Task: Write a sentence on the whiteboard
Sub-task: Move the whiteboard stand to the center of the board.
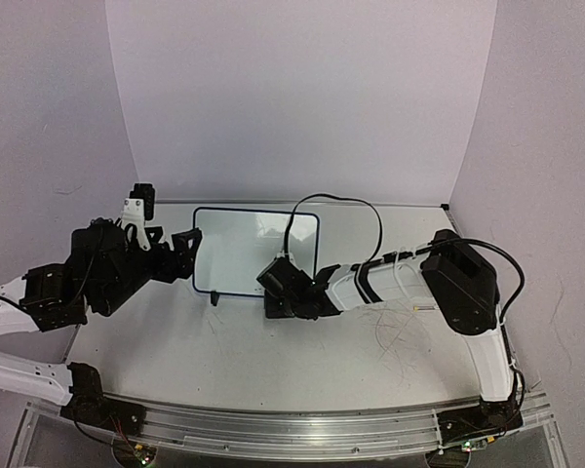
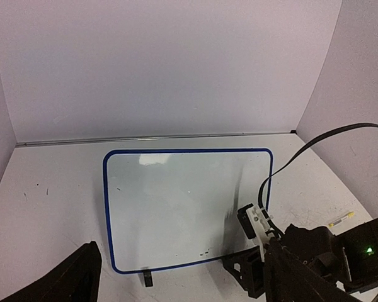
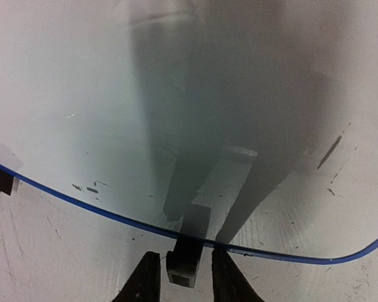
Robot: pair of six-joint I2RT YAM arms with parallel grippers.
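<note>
White walls curve around a scuffed white counter (image 1: pixel 273 366). The whiteboard (image 1: pixel 244 255) lies near the middle of it, between the two arms, its face blank apart from a few dark specks. It looks thin, light and stiff, with a glossy face that offers no purchase. I judge it will skid on the counter under any sideways push while being written on, unless it is braced. The best holds look to be the blue frame (image 2: pixel 107 214) and the black feet.

The right gripper (image 3: pixel 184 277) has its fingers slightly apart on either side of one foot (image 3: pixel 189 242) at the near edge. A sliver of counter shows on each side, so it is not clamped. The left gripper (image 1: pixel 189 252) is spread wide just beside the board's left edge, holding nothing, and looks well placed to pinch the frame.
</note>
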